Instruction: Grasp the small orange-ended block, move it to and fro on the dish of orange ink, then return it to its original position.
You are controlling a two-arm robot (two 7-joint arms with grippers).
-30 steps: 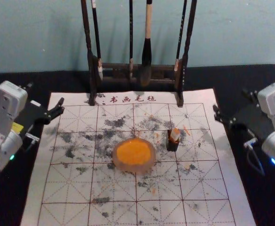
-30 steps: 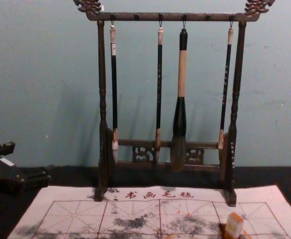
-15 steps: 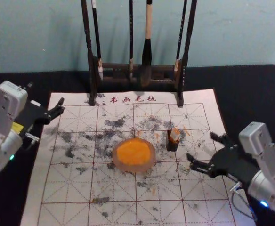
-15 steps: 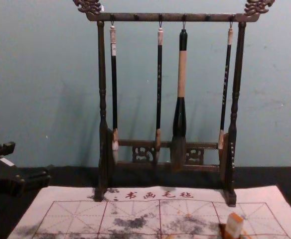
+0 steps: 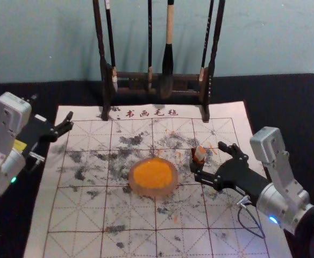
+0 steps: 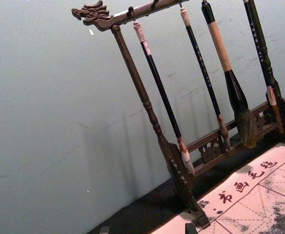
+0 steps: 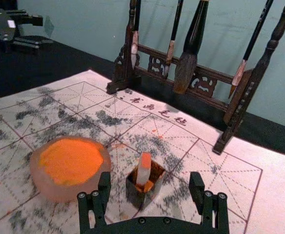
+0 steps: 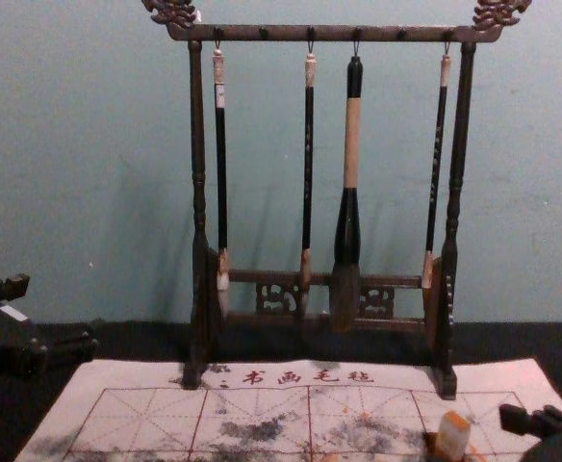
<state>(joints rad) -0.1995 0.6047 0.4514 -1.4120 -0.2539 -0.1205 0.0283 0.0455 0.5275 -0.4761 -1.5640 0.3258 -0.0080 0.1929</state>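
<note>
Small orange-ended block (image 7: 143, 168), one; standing nearly upright, slightly tilted, in a dark square holder (image 7: 134, 196), its upper part exposed above the rim; likely light and stiff, perhaps slick where orange ink has smeared it; best taken by the exposed pale sides, above the holder, with a modest, level squeeze; a pinch set too low could catch the rim and lift or tip the holder with it; right tool (image 5: 207, 157), beside the holder in the head view, spread wide, pinching nothing; should be centred on the block before closing; dish of orange ink (image 5: 151, 192), to the left of the holder, apart from it; surface probably soft, so light pressure should serve; printed sheet (image 5: 130, 244) beneath both; brush rack (image 5: 130, 76) behind; left tool (image 8: 55, 316), spread and unladen, parked at the left edge of the chest view.
</note>
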